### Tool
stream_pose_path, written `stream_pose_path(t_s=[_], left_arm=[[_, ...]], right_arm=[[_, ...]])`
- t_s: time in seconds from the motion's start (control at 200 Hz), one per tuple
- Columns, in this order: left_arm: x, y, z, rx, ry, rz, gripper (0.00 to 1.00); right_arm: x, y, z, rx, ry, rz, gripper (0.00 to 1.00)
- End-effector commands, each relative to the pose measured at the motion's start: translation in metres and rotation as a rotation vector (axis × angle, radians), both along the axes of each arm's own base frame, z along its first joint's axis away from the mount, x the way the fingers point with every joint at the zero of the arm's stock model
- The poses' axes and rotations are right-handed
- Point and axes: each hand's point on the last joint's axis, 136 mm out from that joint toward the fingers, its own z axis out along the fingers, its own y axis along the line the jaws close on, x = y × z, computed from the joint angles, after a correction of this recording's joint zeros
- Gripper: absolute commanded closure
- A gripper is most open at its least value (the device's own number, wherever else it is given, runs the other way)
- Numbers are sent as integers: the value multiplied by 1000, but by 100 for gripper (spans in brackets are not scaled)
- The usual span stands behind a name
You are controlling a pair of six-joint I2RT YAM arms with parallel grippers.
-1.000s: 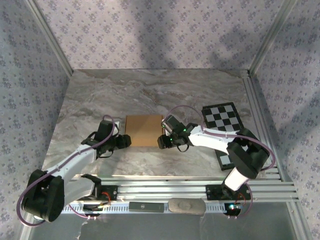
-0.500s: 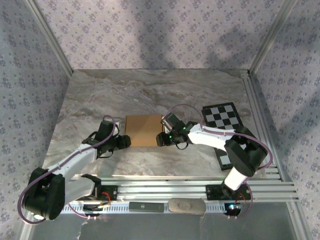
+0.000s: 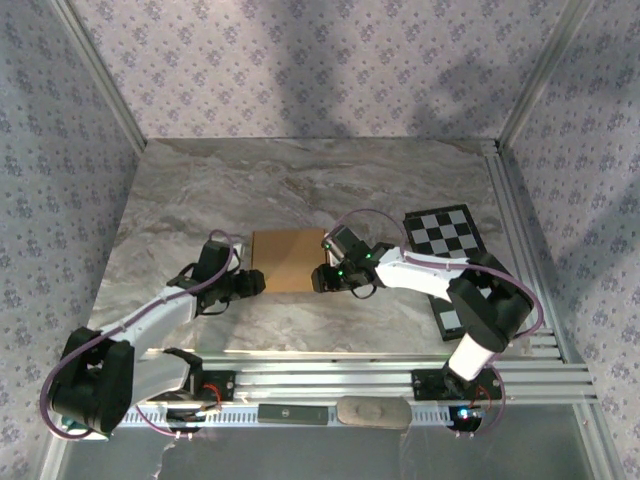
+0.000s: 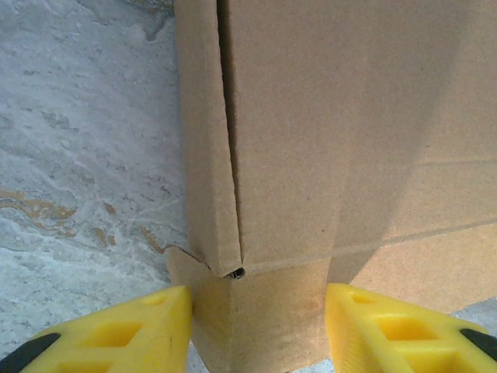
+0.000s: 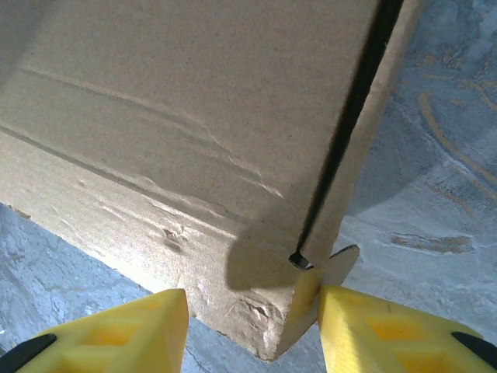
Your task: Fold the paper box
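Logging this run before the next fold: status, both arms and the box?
Left gripper open, straddling paper box's near-left corner. Right gripper open, straddling its near-right corner. Box closed, flat on table. Checkered board off right, not obstructing.

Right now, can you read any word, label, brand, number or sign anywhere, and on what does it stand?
No text here can be read.
The paper box: plain tan cardboard, no print on the faces shown.
The checkered board: black and white squares, no writing.
The dark plate on the front rail: a small mark, too small to read.
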Motion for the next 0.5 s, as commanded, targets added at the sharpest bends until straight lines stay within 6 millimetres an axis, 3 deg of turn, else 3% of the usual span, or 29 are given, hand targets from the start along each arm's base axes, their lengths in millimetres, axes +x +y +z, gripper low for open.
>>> stream_pose_path(t_s=[0.0, 0.495], left_arm=[[-1, -7, 7, -35, -14, -13, 52], [-4, -11, 9, -48, 16, -15, 55]], right_arm=[[1, 3, -1, 15, 22, -8, 51], [2, 1, -1, 12, 31, -11, 56]])
